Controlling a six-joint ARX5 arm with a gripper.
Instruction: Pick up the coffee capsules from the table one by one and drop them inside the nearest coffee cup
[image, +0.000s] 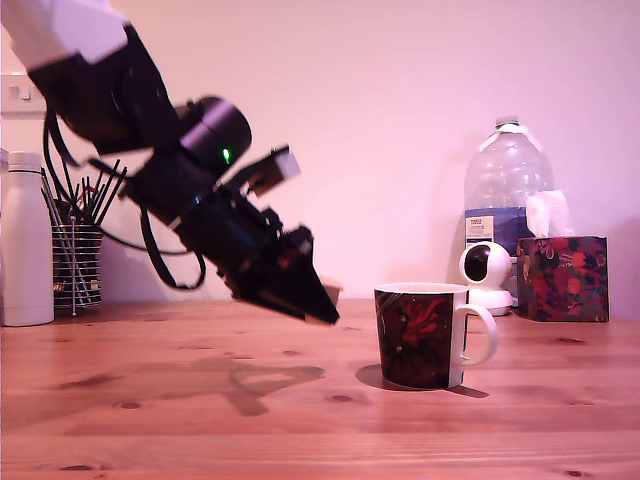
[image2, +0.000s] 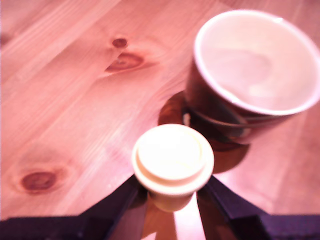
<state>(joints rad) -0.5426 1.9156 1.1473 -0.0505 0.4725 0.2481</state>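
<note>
Gripper (image2: 172, 192) jaws pinching the capsule (image2: 172, 160) by its tapered body below the rim, held clear above the table (image: 150, 420). It looks light, rigid and probably slick. Empty coffee cup (image: 420, 335) just ahead. Bottle (image: 503, 190), white camera (image: 487, 270) and tissue box (image: 562, 278) sit along the back edge, out of the way.

The dark flowered mug (image: 422, 335) stands on the pine wooden counter (image: 300, 420). To its left in the exterior view, the black pincer (image: 322, 305) hangs above the counter, the cream plastic capsule (image2: 173, 162) between its jaws, near the mug's rim.
</note>
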